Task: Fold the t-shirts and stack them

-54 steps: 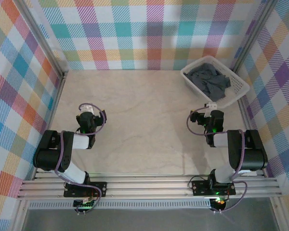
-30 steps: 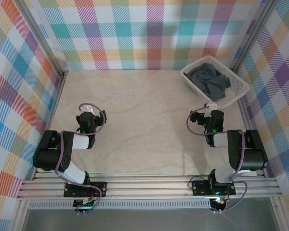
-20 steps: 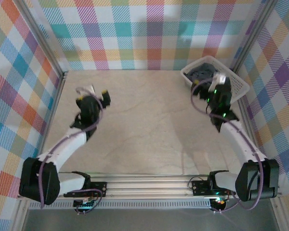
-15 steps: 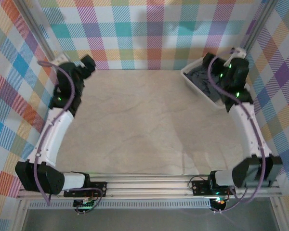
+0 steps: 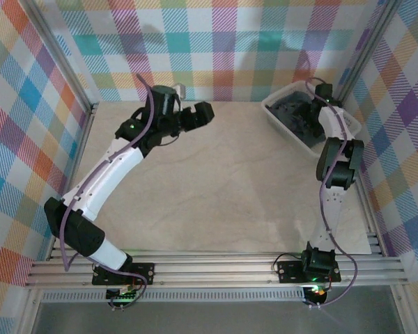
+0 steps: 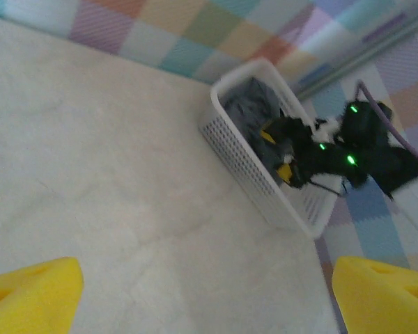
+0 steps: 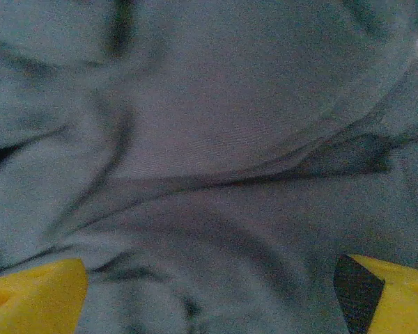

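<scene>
Our right gripper [image 7: 209, 296], jaws wide, hangs over the slate-grey t-shirts [image 7: 216, 139] crumpled in the white mesh basket [image 6: 254, 177], the left gripper [image 6: 202, 292] likewise wide above the table [image 6: 90, 174]; the cloth looks soft and light, so we'd pinch a raised fold.

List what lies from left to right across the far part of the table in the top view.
left gripper → bare table → white mesh basket holding the t-shirts
</scene>
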Motion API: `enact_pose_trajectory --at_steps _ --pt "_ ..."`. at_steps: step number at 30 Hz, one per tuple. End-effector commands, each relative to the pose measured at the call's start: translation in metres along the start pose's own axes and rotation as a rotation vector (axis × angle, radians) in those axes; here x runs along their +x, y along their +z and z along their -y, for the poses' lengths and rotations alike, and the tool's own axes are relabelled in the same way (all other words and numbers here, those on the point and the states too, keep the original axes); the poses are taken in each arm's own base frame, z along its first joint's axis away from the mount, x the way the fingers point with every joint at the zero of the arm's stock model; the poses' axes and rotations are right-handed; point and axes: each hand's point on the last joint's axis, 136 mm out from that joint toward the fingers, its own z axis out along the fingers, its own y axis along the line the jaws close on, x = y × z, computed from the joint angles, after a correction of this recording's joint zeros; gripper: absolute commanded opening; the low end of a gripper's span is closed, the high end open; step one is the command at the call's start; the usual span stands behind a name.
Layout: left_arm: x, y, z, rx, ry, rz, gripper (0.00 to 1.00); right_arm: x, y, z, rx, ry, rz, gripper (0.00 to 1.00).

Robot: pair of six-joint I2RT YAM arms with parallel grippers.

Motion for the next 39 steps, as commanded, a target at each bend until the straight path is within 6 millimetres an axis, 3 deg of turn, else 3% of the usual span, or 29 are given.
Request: enact_pose_trajectory --at_steps 1,3,4,7,9,11,12,18,24,29,33,35,39 --pt "0.016 -0.015 0.011 0.028 -0.021 -0.018 0.91 -0.002 0.003 -0.003 -0.023 0.067 -0.057 0.9" --pt "0.022 -0.017 0.011 0.019 -0.024 -0.027 0.9 -0.002 0.015 0.001 -0.019 0.089 -0.068 0.84" --pt "0.024 -0.019 0.01 0.015 -0.024 -0.028 0.89 -0.003 0.018 0.001 -0.027 0.094 -0.066 0.76" --pt "0.025 -0.025 0.007 -0.001 -0.024 -0.021 0.87 -0.012 0.019 -0.005 -0.07 0.083 -0.035 0.37" --pt "0.024 -0.029 0.006 -0.009 -0.022 -0.012 0.87 -0.018 0.011 -0.015 -0.119 0.061 0.002 0.14" --pt "0.025 -0.029 0.003 -0.019 -0.019 -0.013 0.86 -0.026 -0.01 -0.027 -0.166 0.044 0.078 0.0" --pt "0.026 -0.028 0.002 -0.023 -0.017 -0.016 0.86 -0.028 -0.022 -0.032 -0.186 0.034 0.113 0.0" --pt "0.032 -0.019 -0.003 -0.038 -0.024 -0.039 0.85 -0.034 -0.129 -0.065 -0.302 -0.019 0.386 0.0" --pt "0.032 -0.01 -0.006 -0.065 -0.019 -0.056 0.84 -0.044 -0.26 -0.11 -0.461 -0.093 0.61 0.0" --pt "0.031 -0.012 -0.016 -0.124 -0.016 -0.048 0.84 -0.056 -0.382 -0.157 -0.694 -0.192 0.763 0.0" --pt "0.027 -0.024 -0.039 -0.248 -0.011 -0.02 0.86 -0.035 -0.478 -0.19 -0.879 -0.304 0.853 0.0" --pt "0.024 -0.033 -0.05 -0.3 -0.013 -0.004 0.87 -0.015 -0.514 -0.203 -0.954 -0.355 0.875 0.0" --pt "0.016 -0.054 -0.073 -0.404 -0.027 0.04 0.9 0.044 -0.559 -0.227 -1.068 -0.475 0.862 0.0"
